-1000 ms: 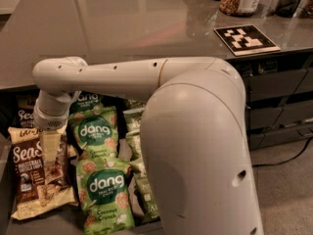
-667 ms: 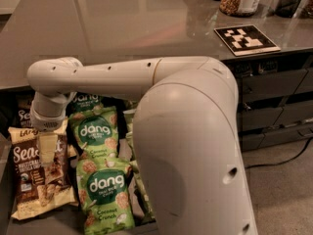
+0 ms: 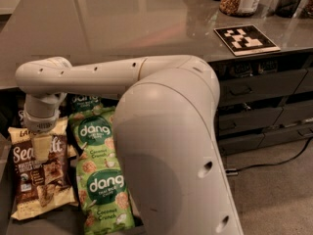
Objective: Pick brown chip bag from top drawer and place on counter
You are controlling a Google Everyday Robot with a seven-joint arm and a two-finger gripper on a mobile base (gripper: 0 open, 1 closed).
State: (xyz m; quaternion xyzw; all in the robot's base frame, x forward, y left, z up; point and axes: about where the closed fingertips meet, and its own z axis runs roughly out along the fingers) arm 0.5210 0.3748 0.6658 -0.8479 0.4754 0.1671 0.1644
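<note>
Two green dang bags point(image 3: 105, 190) lie just right of the brown chip bag point(image 3: 41, 180), unmoved in the top drawer point(image 3: 5, 199) below the worktop point(image 3: 122, 28); gripper point(image 3: 41, 148) now slightly lower over bag's cream top band, grip state cannot tell.
</note>
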